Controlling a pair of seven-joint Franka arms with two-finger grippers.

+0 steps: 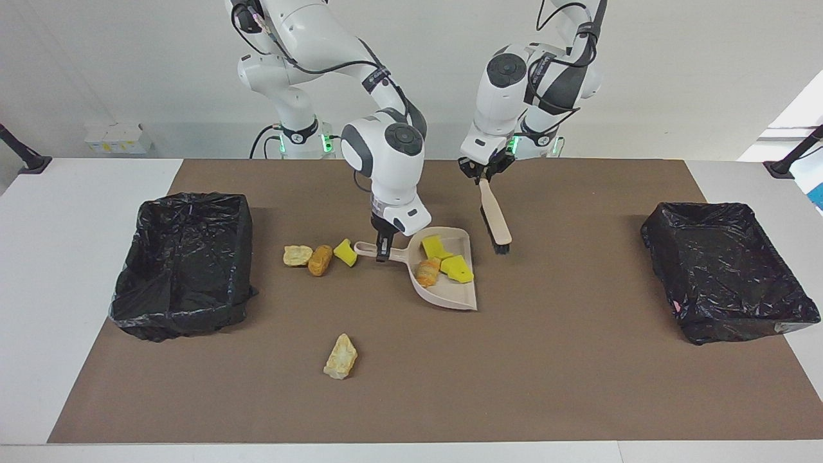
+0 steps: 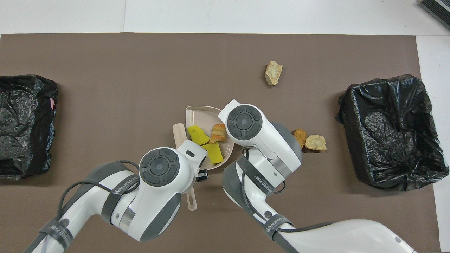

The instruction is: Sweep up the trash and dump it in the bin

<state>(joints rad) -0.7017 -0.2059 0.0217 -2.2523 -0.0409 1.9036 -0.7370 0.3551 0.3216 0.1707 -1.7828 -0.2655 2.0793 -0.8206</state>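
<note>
Partway: three trash pieces (image 1: 442,262) sit in the dustpan (image 1: 450,297) mid-surface, right gripper (image 1: 383,249) fingers clamping its handle, left gripper (image 1: 483,175) fingers holding the brush (image 1: 495,218) lifted beside it; four pieces (image 1: 319,258) unswept, bins (image 1: 183,257) undumped.

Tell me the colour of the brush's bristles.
Black, under a beige handle; the brush shows best in the facing view, hanging from the left tool.
</note>
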